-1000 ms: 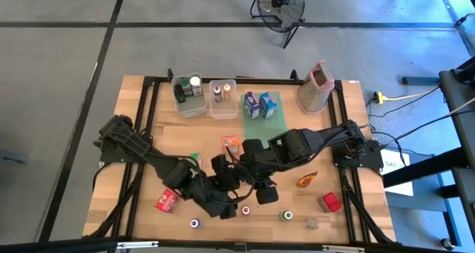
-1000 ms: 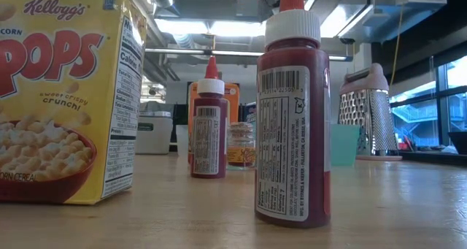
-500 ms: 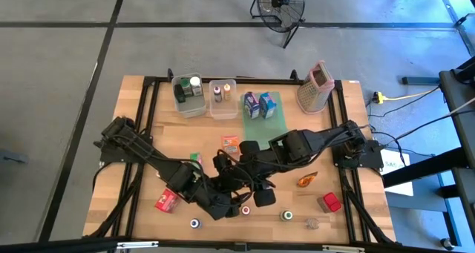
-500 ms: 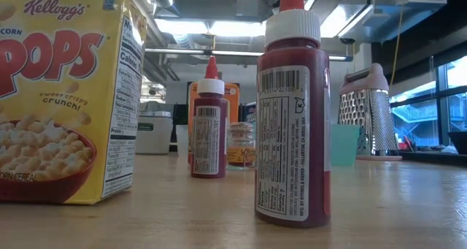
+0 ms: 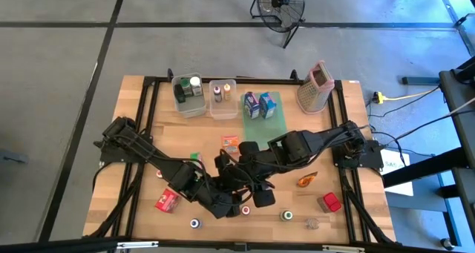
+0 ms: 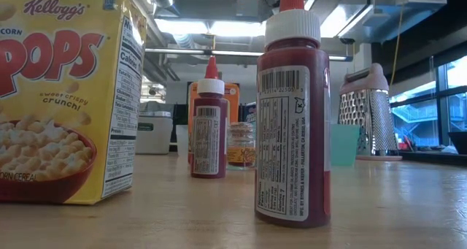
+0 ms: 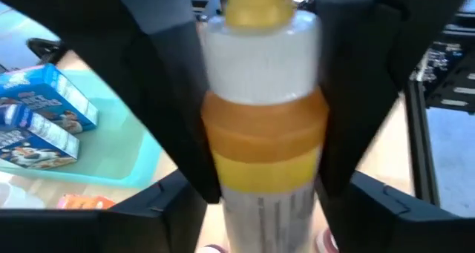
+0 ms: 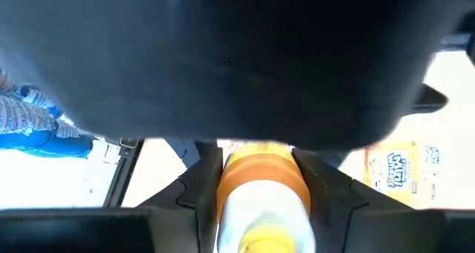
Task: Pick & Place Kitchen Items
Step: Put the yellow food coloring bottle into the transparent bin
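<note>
Orange squeeze bottle (image 7: 261,149) with one yellow cap: I am holding it between my right gripper's fingers, above the near middle of the wooden table (image 5: 171,145). My left gripper (image 7: 261,134) is reaching in from the near left, and its two dark fingers (image 7: 171,97) are closing around the bottle's sides. My right gripper (image 8: 256,186) is reaching in from the right, and its two fingers (image 8: 197,179) are holding the same bottle from the opposite end.

Along the far edge, two clear bins (image 5: 188,104) are sitting side by side, with one flat green tray (image 5: 273,119) to their right. Two blue cartons (image 5: 252,103) are standing on the tray. One box grater (image 5: 313,86) is standing at the far right.

One orange carton (image 5: 231,142) is lying near the table's middle, just beyond my grippers. One red carton (image 5: 165,201) is lying at the near left, and one red item (image 5: 331,202) at the near right. Four small jars (image 5: 286,216) are standing along the near edge.

At table height, one yellow cereal box (image 6: 58,96) is filling the left, and two red squeeze bottles (image 6: 292,117) are standing upright beside it.
</note>
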`<state>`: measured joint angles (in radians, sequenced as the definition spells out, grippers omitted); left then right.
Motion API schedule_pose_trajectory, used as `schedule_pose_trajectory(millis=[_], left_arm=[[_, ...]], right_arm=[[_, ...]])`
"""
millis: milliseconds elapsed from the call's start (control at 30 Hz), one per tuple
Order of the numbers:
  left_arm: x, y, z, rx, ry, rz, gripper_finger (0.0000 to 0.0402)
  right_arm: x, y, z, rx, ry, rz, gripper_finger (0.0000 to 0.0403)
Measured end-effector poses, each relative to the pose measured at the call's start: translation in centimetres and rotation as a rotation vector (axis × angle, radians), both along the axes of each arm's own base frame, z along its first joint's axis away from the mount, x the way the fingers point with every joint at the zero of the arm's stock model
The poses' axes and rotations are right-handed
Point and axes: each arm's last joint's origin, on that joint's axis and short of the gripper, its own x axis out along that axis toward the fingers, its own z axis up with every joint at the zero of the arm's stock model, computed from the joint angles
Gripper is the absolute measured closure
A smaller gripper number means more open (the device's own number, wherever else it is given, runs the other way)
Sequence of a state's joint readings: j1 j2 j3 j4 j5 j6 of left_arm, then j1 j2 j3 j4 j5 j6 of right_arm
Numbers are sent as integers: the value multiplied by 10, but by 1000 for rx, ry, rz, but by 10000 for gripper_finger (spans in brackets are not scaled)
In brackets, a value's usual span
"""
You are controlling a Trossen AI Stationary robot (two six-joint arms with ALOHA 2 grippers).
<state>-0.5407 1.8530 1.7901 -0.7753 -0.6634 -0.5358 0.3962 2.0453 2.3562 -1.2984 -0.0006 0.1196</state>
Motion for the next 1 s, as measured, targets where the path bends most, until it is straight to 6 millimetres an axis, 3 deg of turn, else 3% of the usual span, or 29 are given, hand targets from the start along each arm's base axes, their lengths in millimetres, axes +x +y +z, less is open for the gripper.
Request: schedule_pose_trajectory(millis=[333, 700, 833, 1000], left_arm=[[0, 0, 0, -3, 18, -25, 284], [-3, 2, 1, -1, 33, -29, 295], [-5, 3, 4, -19, 36, -27, 296], [-8, 0, 1, -42, 68, -47, 296]], right_arm=[[0, 0, 0, -4, 6, -5, 252], [-3, -1, 4, 17, 0, 1, 178], [-17, -10, 22, -24, -58, -71, 146], [-61, -31, 69, -9, -190, -217, 123]])
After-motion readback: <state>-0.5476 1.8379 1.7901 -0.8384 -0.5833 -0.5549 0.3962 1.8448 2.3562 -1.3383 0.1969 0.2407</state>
